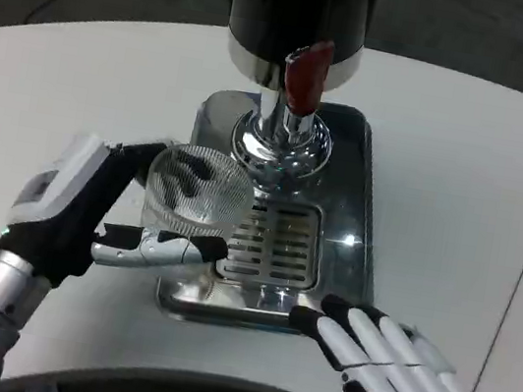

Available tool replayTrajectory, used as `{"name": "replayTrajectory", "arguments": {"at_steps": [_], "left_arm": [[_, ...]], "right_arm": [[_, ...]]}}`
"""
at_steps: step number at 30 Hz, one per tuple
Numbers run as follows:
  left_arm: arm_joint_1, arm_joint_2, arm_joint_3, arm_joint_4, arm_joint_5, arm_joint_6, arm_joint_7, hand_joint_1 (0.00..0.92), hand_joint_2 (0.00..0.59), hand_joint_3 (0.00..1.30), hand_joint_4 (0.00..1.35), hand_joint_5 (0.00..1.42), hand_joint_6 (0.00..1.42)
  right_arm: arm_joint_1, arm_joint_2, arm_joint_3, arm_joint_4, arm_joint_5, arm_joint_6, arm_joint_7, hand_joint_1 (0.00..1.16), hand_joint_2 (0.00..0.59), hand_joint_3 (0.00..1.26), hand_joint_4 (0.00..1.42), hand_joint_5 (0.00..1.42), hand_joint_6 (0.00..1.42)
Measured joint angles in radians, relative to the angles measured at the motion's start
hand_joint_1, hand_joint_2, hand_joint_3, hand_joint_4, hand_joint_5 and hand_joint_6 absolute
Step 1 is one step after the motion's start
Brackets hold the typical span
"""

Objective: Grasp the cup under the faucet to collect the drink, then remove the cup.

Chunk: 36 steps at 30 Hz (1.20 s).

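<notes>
A clear ribbed glass cup (198,192) is held by my left hand (91,204), fingers wrapped around its sides, at the left edge of the dispenser's steel drip tray (365,173). The cup sits left of the chrome faucet column (280,139) and the red tap lever (306,76), not over the slotted grate (279,244). I cannot tell if it holds liquid. My right hand (383,370) is held above the table just in front of the tray's front right corner, fingers stretched out and apart, holding nothing.
The black drink dispenser body (300,3) rises at the back of the tray. White table (469,139) spreads on both sides; a seam runs down the right. The table's front edge curves along the bottom.
</notes>
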Motion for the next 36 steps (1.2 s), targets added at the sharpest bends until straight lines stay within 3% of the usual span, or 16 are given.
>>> {"name": "replayTrajectory", "arguments": {"at_steps": [6,18,36], "left_arm": [[-0.052,-0.027,-0.06,0.122,0.014,0.008,0.128,0.695,0.062,0.69,0.76,0.82,0.6],[-0.133,-0.103,-0.149,0.283,0.042,0.035,0.357,0.681,0.059,0.69,0.76,0.84,0.63],[-0.286,-0.132,-0.239,0.41,0.04,0.11,0.381,0.668,0.069,0.69,0.77,0.84,0.63]], "right_arm": [[0.014,0.0,-0.067,0.0,0.055,-0.023,-0.008,0.58,0.435,0.07,0.01,0.0,0.0],[0.027,0.0,-0.159,0.0,0.121,-0.048,-0.008,0.58,0.435,0.07,0.01,0.0,0.0],[0.029,0.0,-0.147,0.0,0.123,-0.045,-0.008,0.58,0.435,0.08,0.02,0.0,0.0]]}}
